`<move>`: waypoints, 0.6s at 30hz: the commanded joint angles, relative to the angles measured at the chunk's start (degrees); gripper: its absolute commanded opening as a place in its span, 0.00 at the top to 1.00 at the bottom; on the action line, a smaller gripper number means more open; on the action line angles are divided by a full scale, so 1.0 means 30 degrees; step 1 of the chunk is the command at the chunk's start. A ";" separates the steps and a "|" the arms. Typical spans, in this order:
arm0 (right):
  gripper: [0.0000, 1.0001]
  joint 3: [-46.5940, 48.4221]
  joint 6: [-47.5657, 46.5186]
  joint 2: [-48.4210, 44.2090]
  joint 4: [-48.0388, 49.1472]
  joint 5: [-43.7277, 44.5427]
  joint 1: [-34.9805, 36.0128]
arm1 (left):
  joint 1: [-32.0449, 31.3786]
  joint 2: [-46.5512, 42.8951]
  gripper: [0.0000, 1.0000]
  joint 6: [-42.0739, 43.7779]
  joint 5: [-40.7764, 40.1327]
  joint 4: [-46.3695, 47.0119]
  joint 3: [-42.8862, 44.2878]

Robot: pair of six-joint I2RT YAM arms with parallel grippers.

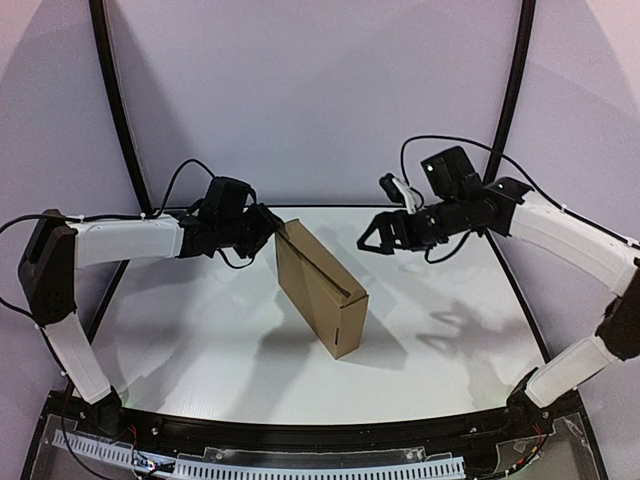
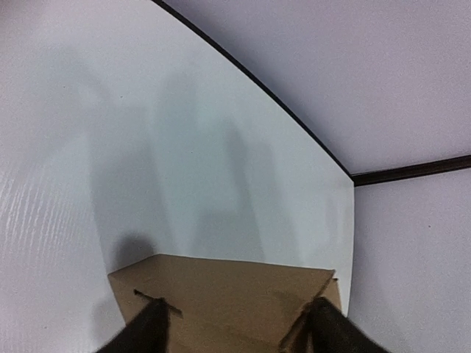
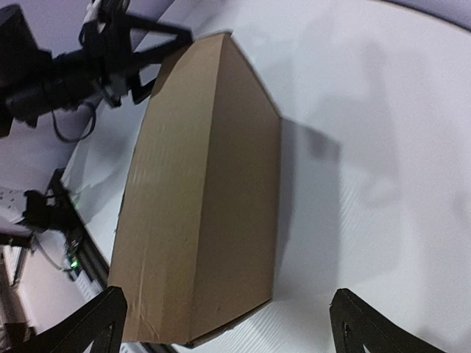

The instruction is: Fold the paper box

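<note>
Closed plain brown corrugated-cardboard paper box (image 1: 322, 290), standing on one long narrow side, mid smooth white table (image 1: 190, 330).
Left gripper (image 1: 266, 228) at the box's far end; its dark fingers (image 2: 147, 334) cut off by the frame edge, spread either side of that end, contact not discernible; right gripper (image 1: 372, 240) jaws wide apart, empty, clear of the box; panels flat, matte; one slit visible; underside hidden.

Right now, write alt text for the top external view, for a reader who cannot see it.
A closed brown paper box stands on one narrow long side, angled across the middle of a white table. The left tool is at its far upper corner, jaws apart; the right tool hangs open to its right, clear of it.
</note>
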 commanded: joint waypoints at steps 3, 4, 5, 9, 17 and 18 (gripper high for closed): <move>0.02 -0.2529 0.0640 -0.0841 0.1261 -0.4355 -0.0378 | -0.0515 -0.0574 0.05 0.1291 0.1381 -0.4135 0.0073; 0.02 -0.2832 0.0598 -0.0784 0.1559 -0.4685 -0.0396 | -0.0763 -0.1105 0.02 0.1415 0.1424 -0.4301 0.0079; 0.02 -0.2914 0.0584 -0.0757 0.1609 -0.4857 -0.0401 | -0.0856 -0.1105 0.02 0.1396 0.1754 -0.4308 0.0035; 0.02 -0.3192 0.0124 -0.0678 0.1842 -0.6524 -0.0425 | -0.1772 -0.1900 0.01 0.1026 0.2449 -0.4444 -0.0369; 0.02 -0.3637 -0.1645 -0.1981 -0.0887 -0.5552 -0.0434 | -0.2852 -0.3105 0.01 0.0725 -0.0072 -0.6555 -0.0301; 0.02 -0.3785 -0.1654 -0.2091 -0.0988 -0.5535 -0.0432 | -0.2896 -0.3231 0.01 0.0658 -0.0181 -0.6722 -0.0236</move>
